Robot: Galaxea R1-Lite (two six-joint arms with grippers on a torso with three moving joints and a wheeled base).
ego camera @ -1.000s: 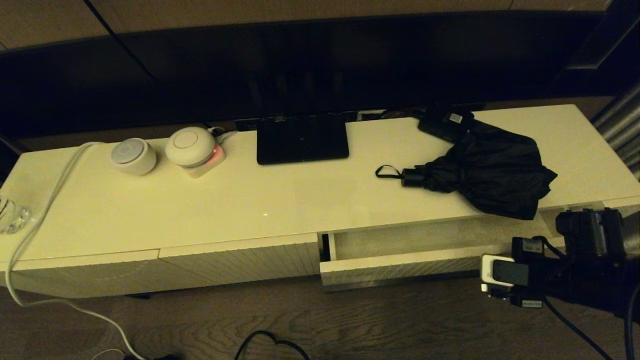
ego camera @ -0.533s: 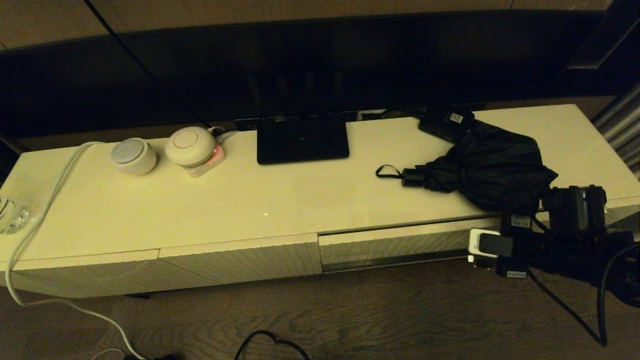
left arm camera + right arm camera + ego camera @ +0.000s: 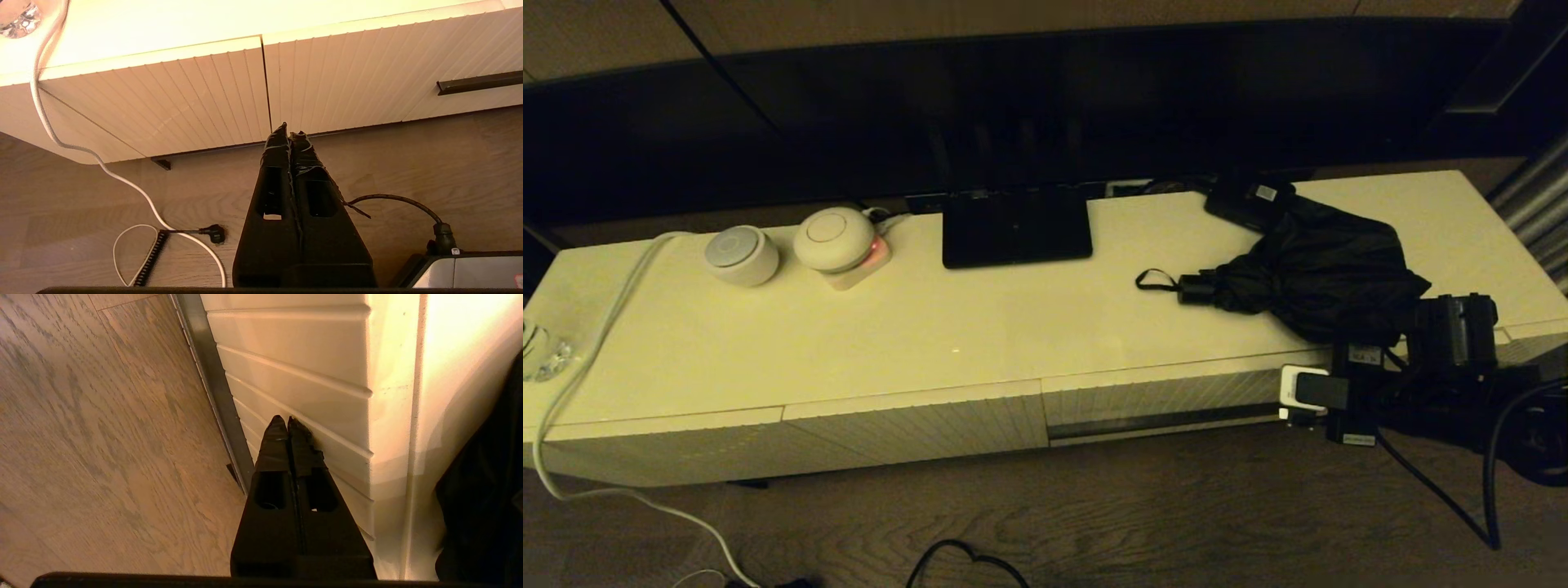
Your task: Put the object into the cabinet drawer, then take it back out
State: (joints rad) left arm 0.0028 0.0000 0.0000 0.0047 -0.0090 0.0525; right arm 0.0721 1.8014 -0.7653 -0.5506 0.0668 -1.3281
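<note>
Drawer (image 3: 1160, 398) shut now, its ribbed cream front flush with the narrower panels (image 3: 915, 425) beside it, where a second ago it stood pulled out with the pale interior showing. Half a second back it was already nearly home; since then only the last sliver has closed. The right gripper (image 3: 287, 421) has followed it in, moving level toward the cabinet, and its fingertips are pressed together, empty, against the ribbed front just beside the dark handle strip (image 3: 212, 388). In the head view the gripper itself is hidden behind the wrist hardware at the drawer's right end.

The umbrella (image 3: 1319, 282) has not budged: it lies on the cabinet top (image 3: 980, 327) above the drawer's right half, baggy fabric spread wide, short handle and wrist loop (image 3: 1153, 280) pointing left, its far edge touching the small black box (image 3: 1250, 200). The two round white devices (image 3: 788, 243), the black stand (image 3: 1015, 229) and the white cable (image 3: 592, 343) sit exactly as before.

The left gripper (image 3: 289, 132) hangs parked low over the wooden floor (image 3: 408, 163) in front of the left-hand panels, its fingers closed on nothing.
</note>
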